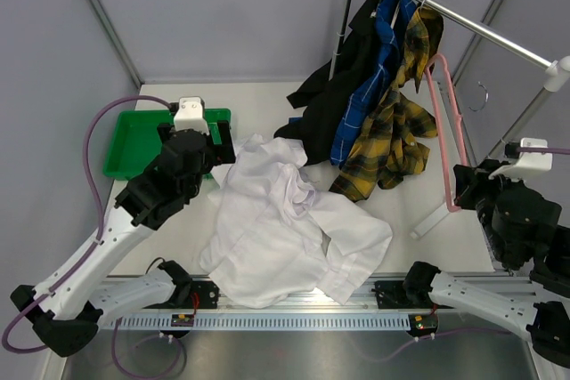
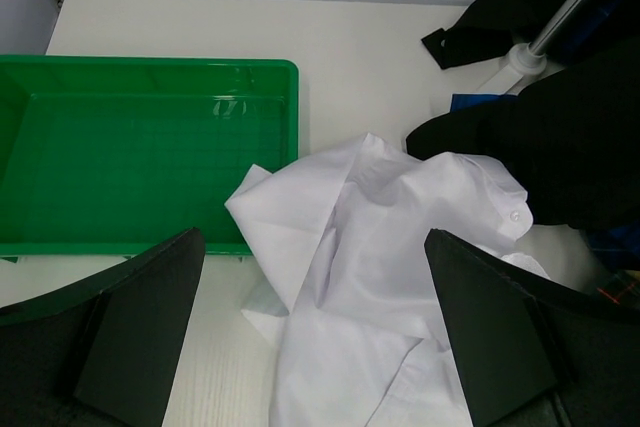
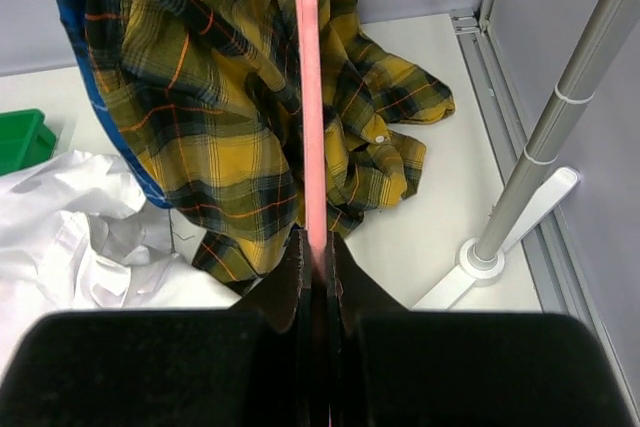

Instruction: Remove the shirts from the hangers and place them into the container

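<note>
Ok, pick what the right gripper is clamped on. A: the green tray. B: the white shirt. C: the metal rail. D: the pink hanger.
D: the right gripper is shut on the pink hanger, whose bar runs up from between its fingers.

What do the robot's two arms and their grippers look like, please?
The left arm and right arm have white links with bulky black joints. Purple cables run along both. The left gripper has broad, flat black wedge fingers; the right gripper is black too.
</note>
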Tool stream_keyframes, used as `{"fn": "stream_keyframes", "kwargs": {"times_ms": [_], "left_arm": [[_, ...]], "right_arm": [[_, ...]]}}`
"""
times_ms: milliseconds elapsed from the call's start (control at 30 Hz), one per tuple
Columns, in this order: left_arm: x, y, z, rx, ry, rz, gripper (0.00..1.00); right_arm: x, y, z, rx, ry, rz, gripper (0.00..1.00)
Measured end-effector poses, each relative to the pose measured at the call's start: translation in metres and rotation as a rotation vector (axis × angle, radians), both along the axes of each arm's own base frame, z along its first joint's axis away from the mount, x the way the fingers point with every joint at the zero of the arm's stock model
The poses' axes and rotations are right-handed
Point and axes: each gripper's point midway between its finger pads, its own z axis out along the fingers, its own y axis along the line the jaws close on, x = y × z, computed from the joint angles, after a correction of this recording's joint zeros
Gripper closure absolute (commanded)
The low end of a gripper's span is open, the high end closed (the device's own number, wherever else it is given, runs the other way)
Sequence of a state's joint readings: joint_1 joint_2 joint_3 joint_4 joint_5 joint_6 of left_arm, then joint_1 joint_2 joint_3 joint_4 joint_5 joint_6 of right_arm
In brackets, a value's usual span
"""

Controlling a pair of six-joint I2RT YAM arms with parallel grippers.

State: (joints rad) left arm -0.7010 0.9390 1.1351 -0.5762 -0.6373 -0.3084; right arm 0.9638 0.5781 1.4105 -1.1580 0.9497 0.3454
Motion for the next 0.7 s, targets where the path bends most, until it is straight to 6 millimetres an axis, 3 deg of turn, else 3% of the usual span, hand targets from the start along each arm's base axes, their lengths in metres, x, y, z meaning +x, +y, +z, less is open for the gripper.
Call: {"fn": "stream_keyframes", "kwargs": {"times_ms": [400, 533, 700], "left_arm": [[0.005, 0.013, -0.026, 0.03, 0.034, 0.043, 0.01], [0.006, 0.017, -0.025, 0.024, 0.031, 0.051, 0.01], [0.004, 0.021, -0.023, 0.005, 0.015, 0.055, 0.01]], "right_arm": [[0.028, 0.017, 0.031, -0.035, -0.007, -0.125, 1.0], [0.039, 0.03, 0.043, -0.039, -0.016, -0.141, 1.0], [0.062, 0.035, 0.043, -0.056, 0.012, -0.213, 1.0]]}}
